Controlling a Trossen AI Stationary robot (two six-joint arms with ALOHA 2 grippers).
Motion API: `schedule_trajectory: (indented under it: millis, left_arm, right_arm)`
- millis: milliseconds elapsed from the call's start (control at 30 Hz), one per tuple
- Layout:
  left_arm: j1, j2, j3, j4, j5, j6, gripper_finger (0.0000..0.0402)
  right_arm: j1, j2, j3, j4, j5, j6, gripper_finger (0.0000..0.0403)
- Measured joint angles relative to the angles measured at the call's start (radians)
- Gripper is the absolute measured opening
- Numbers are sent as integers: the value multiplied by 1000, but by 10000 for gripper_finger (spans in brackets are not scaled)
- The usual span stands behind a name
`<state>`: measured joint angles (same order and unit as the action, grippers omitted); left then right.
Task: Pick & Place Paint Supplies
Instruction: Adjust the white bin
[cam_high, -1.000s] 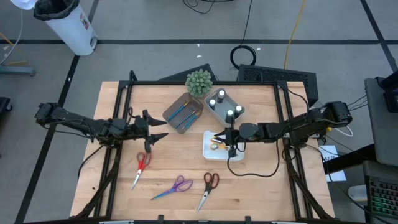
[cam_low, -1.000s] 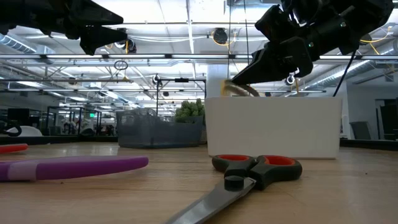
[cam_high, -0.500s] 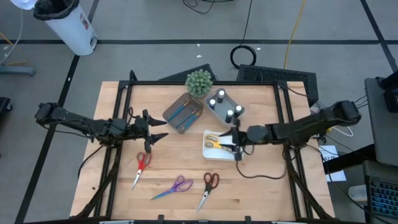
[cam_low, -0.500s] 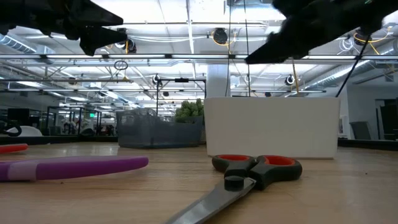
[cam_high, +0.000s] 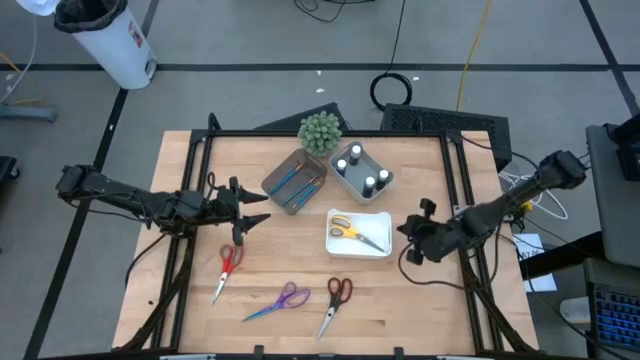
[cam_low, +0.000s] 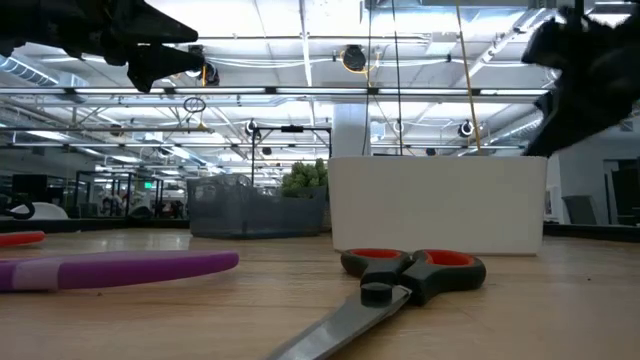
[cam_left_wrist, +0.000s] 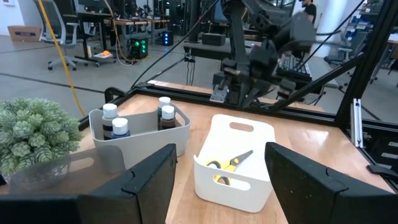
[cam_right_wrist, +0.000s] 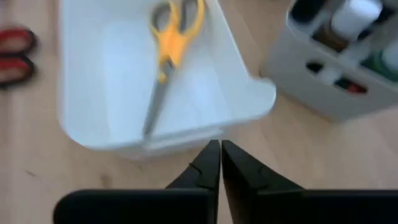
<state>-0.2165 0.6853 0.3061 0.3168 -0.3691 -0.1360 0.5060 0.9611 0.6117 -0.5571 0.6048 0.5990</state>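
Observation:
Yellow-handled scissors lie flat in the white tray; they also show in the right wrist view. My right gripper is shut and empty, just right of the tray and above the table; its closed fingertips point at the tray's rim. My left gripper hovers open and empty at table centre-left, fingers spread wide. Red scissors, purple scissors and red-and-black scissors lie flat on the table near the front. White-capped bottles stand in the pale blue-grey tray.
A brown tray holds blue brushes at the back centre. A green spiky plant stands behind it. A black frame rail runs round the table. In the low view the red-and-black scissors lie in front of the white tray.
My right gripper, which held the yellow-handled scissors over the white tray, has let them go and drawn back toward the table's right edge. The scissors now lie flat in the tray.

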Motion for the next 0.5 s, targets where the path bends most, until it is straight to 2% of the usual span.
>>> schedule_trajectory:
  millis: [67, 167, 233, 333, 500]
  left_arm:
    - [0, 0, 0, 0, 0, 0, 253]
    - [0, 0, 0, 2, 0, -1, 253]
    - [0, 0, 0, 2, 0, -1, 253]
    - [0, 0, 0, 2, 0, 0, 253]
    - [0, 0, 0, 3, 0, 0, 253]
  right_arm:
    - [0, 18, -33, 15, -2, 18, 6]
    - [-19, 58, -81, 78, -9, 35, 12]
    - [-48, 88, -109, 118, -52, 34, 8]
    - [-102, 135, -134, 192, -132, -4, 2]
    - [-174, 198, -146, 350, -195, -122, 1]
